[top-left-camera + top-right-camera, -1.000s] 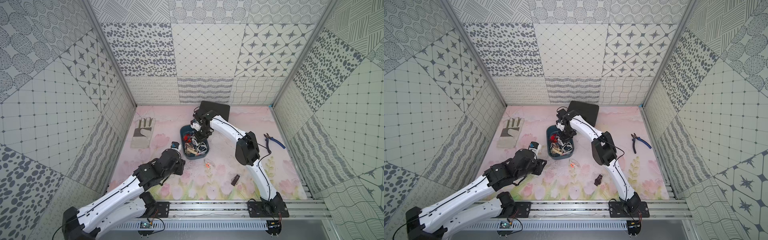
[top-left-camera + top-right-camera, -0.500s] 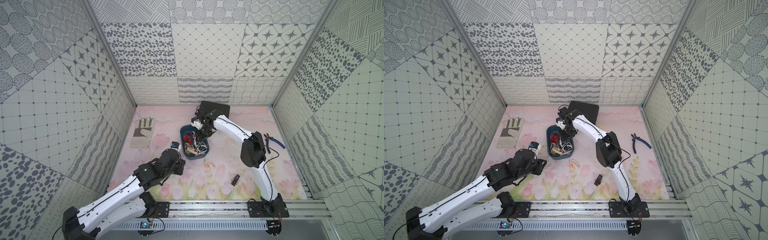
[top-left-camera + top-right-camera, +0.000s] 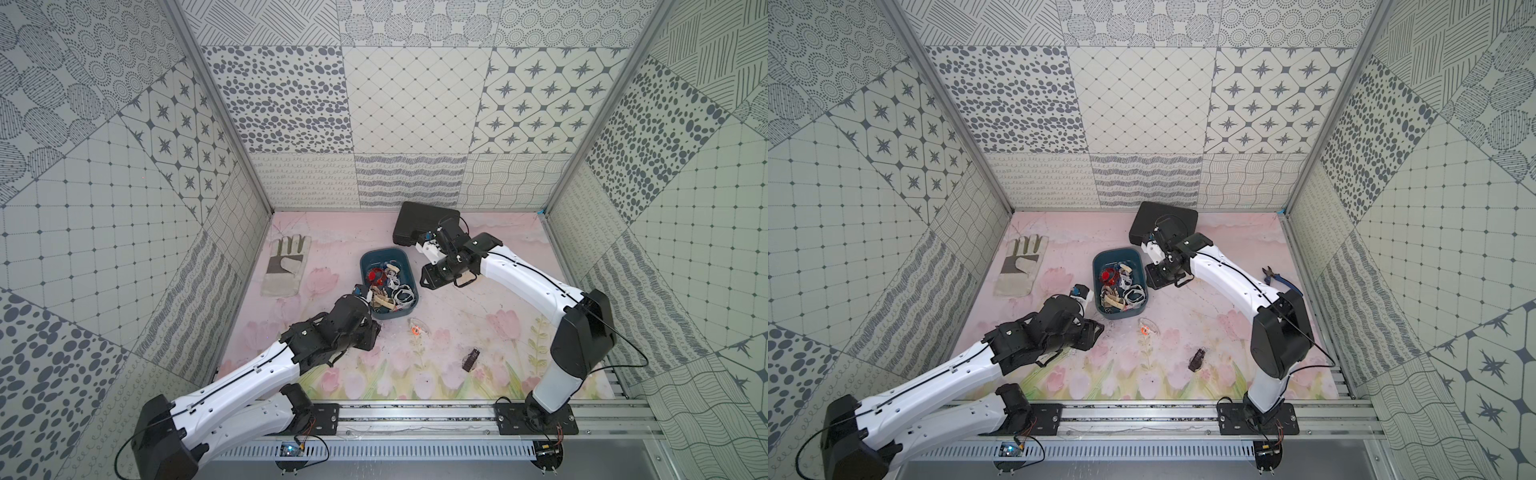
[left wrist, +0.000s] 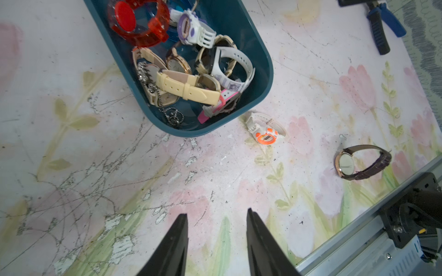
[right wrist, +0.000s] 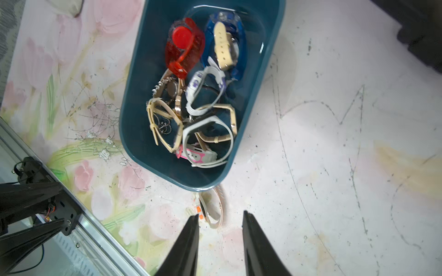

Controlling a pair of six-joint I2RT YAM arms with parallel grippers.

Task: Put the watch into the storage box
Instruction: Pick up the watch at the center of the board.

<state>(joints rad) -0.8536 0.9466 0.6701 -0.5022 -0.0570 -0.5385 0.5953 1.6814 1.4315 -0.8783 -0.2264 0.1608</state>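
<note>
Progress: box already carries a tangled heap of watches, so I judge most of the job done.
Left to do: two watches lie outside the box on the surface.
Orange watch: white strap, just beside the box's near corner, not inside.
Brown watch: on its side, well apart from the box, nearer the rail.
Left pincer: jaws partly apart with nothing between them, over bare surface near the box's near end.
Right pincer: jaws partly apart and empty; its wrist view shows the orange watch just beyond the tips, with the box behind it.
Likely step: a reach for one of the two loose watches; the orange one looks closest to both arms.
Hidden: in both top views the left wrist covers most of its jaws, so its wrist view shows them best.
Hard to tell: how many watches are in the heap, since straps overlap; one tip of the right pincer covers part of the orange watch.
</note>
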